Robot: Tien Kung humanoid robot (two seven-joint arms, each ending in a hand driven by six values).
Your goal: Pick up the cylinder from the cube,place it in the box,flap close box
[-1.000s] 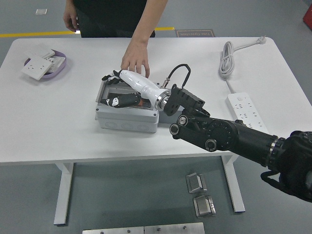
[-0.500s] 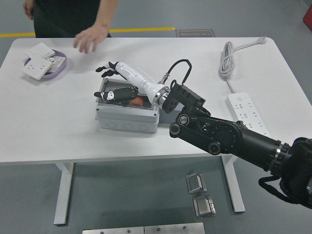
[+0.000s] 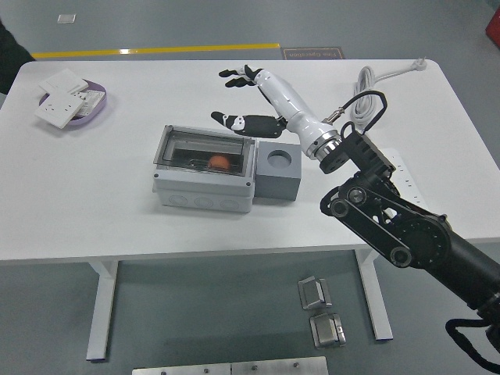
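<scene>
A grey box (image 3: 205, 190) with a clear lid (image 3: 205, 146) lies shut at the table's middle. An orange object (image 3: 220, 162) shows through the lid. Against the box's right side stands a grey cube (image 3: 279, 173) with a round hole in its top. My right hand (image 3: 238, 98), white with black fingers, hovers open above and behind the cube, fingers spread toward the left, holding nothing. The left arm is out of view.
A purple dish (image 3: 92, 113) with white socket plates (image 3: 55, 107) sits at the far left. A coiled white cable (image 3: 365, 92) and a power strip (image 3: 405, 176) lie at the right. A person's dark sleeve (image 3: 8, 51) shows at the top left corner.
My right hand lifted off the box lid and swung right and back. The lid now lies flat and shut, the cube is uncovered, and the person has stepped away to the left.
</scene>
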